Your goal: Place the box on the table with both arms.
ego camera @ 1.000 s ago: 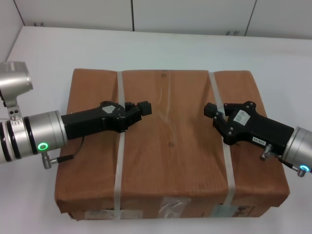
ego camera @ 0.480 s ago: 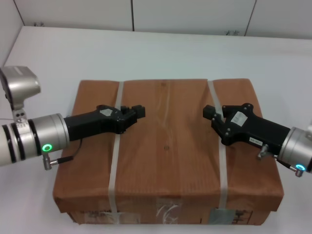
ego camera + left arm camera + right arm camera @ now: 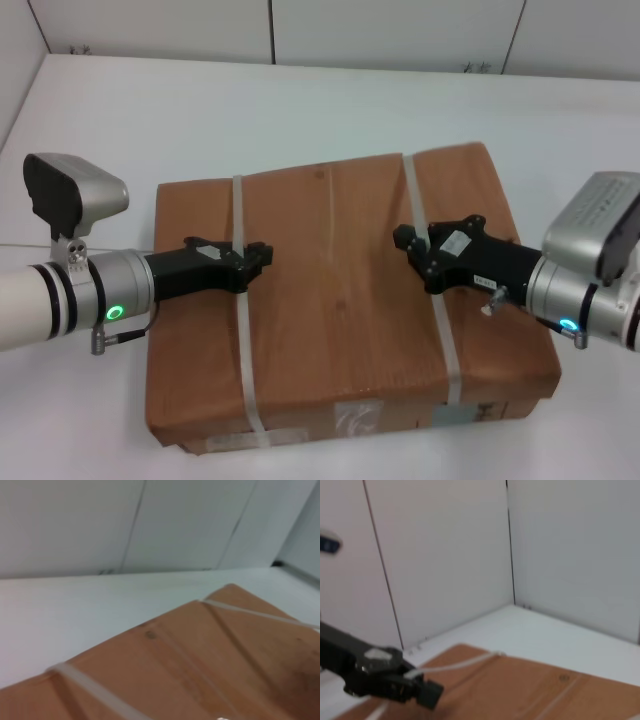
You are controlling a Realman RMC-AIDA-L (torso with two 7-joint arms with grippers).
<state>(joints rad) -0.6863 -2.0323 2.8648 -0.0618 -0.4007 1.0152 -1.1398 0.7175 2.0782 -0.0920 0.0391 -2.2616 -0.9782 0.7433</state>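
Note:
The brown box (image 3: 340, 320) lies flat over the white table (image 3: 300, 110), turned a little, with labels on its near side (image 3: 360, 418). I cannot tell if it rests on the table. My left gripper (image 3: 262, 255) lies across the left strap (image 3: 240, 210) on the box top and is shut on it. My right gripper (image 3: 403, 240) is at the right strap (image 3: 445, 350) and is shut on it. The box top shows in the left wrist view (image 3: 210, 660) and in the right wrist view (image 3: 530, 690). The right wrist view also shows the left gripper (image 3: 427, 692) farther off.
White wall panels (image 3: 390, 30) stand along the table's far edge and another wall (image 3: 15, 70) at the left. Bare tabletop lies behind the box and on both sides of it.
The box has gone down with both grippers on it, and has turned so its right far corner sits farther back. Both arms have shifted to the left.

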